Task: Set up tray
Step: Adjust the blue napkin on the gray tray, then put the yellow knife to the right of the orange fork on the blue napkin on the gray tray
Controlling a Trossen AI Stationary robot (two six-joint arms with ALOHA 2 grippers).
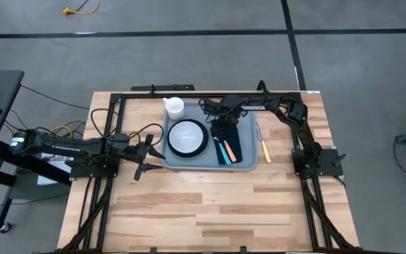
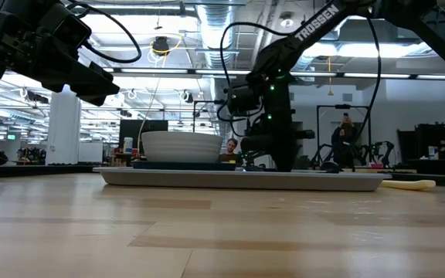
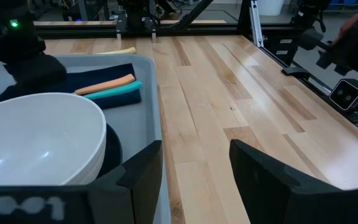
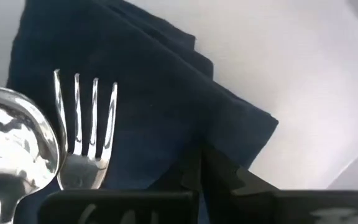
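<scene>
The grey-blue tray (image 1: 249, 164) lies flat on the wooden table's far half. On it stand a white bowl (image 1: 187, 136) on a dark plate and a white cup (image 1: 174, 107). A dark navy napkin (image 4: 142, 93) lies on the tray's right half. A fork (image 4: 86, 124) and a spoon (image 4: 11, 143) lie on it, one with an orange handle (image 3: 107, 84), one with a teal handle (image 3: 114, 91). My right gripper (image 4: 202, 155) is shut and points down at the napkin's far end. My left gripper (image 3: 194, 149) stands open beside the tray's left rim (image 3: 157, 112), holding nothing. My right gripper comes from above with its fingers shut, their tips over the napkin's cloth (image 4: 229, 137) beside the fork's tines. Whether the tips touch the napkin I cannot tell, as the fingers themselves hide that spot.
A yellow-handled utensil (image 1: 264, 150) lies on the table just right of the tray. The table's near half (image 1: 203, 212) is bare wood. Black frame rails run along the table's left, right and far edges. A person shows in the room behind the table in the low view.
</scene>
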